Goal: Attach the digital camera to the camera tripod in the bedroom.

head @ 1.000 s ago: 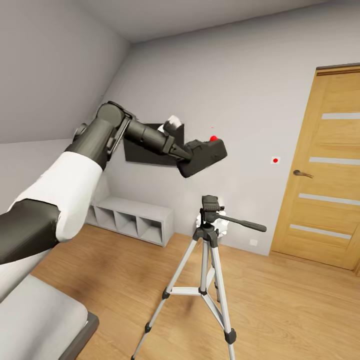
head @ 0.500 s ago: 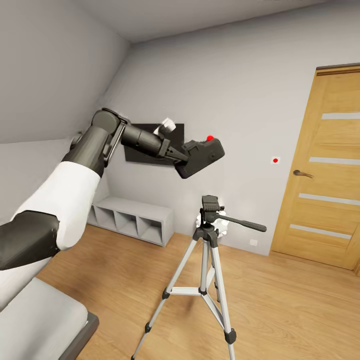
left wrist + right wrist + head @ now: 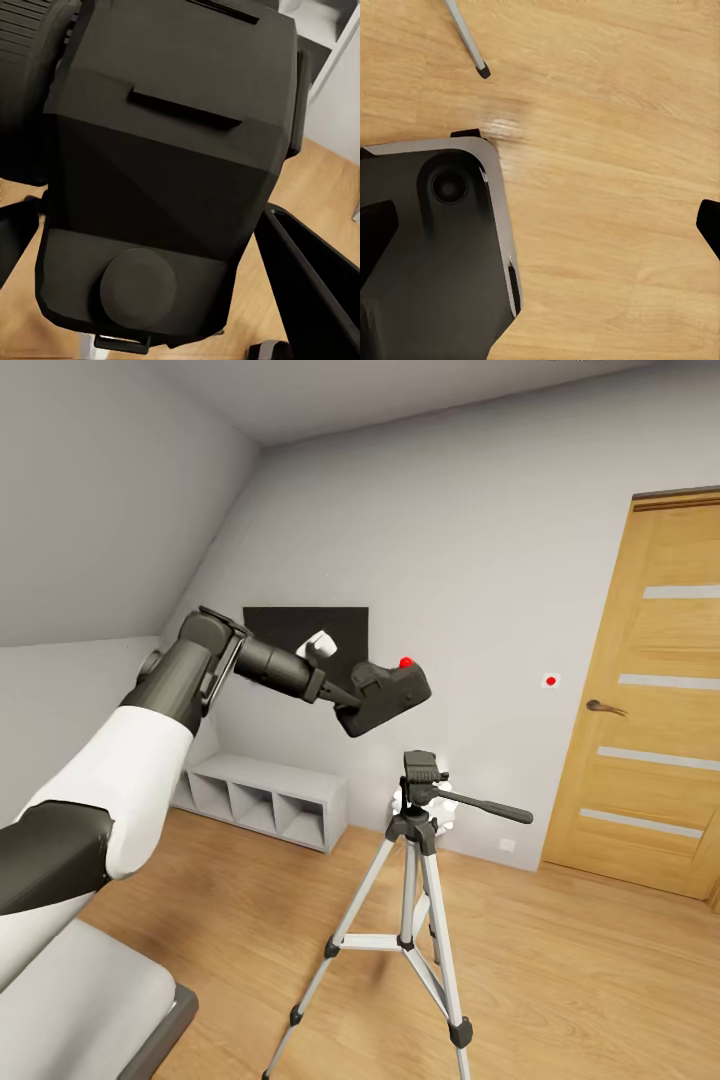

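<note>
Tool of the left arm is clamped on the digital camera, which hangs tilted in the air — red button up, body slanting down toward the arm. In the left wrist view the black camera body sits between the dark fingers, pinned there. Below it and a little right stands the camera tripod on the wood floor, its black head bare, pan handle pointing right toward the door. Camera and head are near but apart, with a clear gap of air between them.

Judged from this, the carrying step is nearly over and the mounting step is in hand. The next move calls for levelling the camera, shifting it right over the head, then lowering its base squarely onto the plate. The right tool's state I cannot tell; its wrist view looks down on floor and one tripod foot.
</note>
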